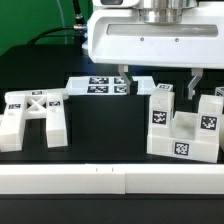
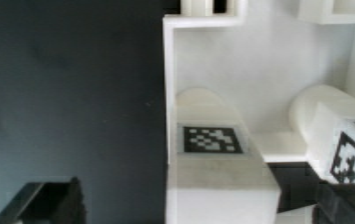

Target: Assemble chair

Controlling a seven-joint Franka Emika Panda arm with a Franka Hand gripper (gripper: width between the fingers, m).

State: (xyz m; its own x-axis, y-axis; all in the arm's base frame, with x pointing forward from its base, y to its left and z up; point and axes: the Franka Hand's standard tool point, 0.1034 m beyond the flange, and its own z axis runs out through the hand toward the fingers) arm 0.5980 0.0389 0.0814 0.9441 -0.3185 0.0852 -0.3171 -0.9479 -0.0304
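Black table carries an X-braced frame at the exterior view's left, the marker board near its far edge, and a seat block at the right.

No words, numbers or brand names can be read in either view. The only printed signs are small black-and-white square tags, which are coded patterns rather than letters. In the exterior view, several are printed on the marker board, and more show on a chunky white chair piece. In the wrist view, one tag sits on a white chair part, with two more tags visible beside it.
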